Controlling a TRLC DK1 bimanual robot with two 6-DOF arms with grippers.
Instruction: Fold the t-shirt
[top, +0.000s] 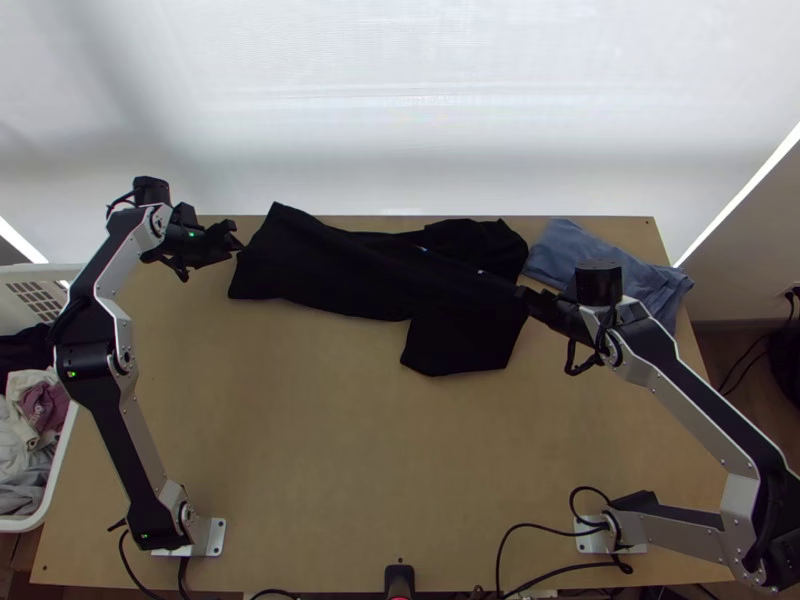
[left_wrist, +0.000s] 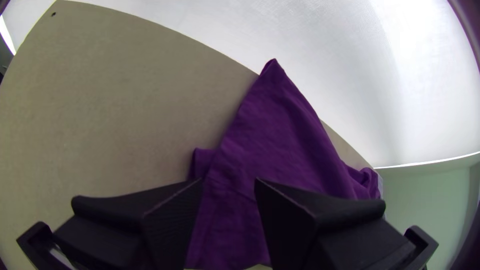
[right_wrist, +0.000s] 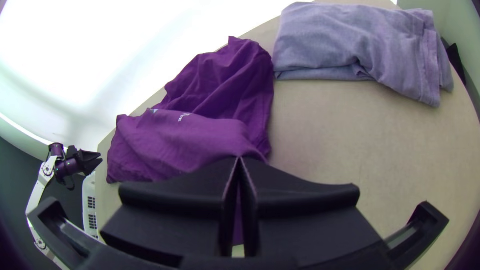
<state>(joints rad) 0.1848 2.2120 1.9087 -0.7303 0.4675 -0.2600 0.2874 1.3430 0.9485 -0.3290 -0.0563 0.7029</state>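
The dark t-shirt (top: 345, 270) lies partly folded along the table's far side, with a strip running left to right across it and one part sticking out toward the near side. Just off its left end is my left gripper (top: 237, 236). In the left wrist view, the left gripper (left_wrist: 229, 185) is open, with the t-shirt (left_wrist: 280, 130) visible between and beyond its fingers. My right gripper (top: 522, 293) is at the strip's right end. In the right wrist view, the right gripper (right_wrist: 239, 162) has its fingertips together on the edge of the t-shirt (right_wrist: 190, 140).
A folded blue-grey cloth (top: 600, 265) lies at the table's far right corner, close to the t-shirt. A white basket (top: 62, 440) with several garments stands off the left edge. Bare tabletop (top: 330, 450) stretches between the arms' bases, with cables near the front edge.
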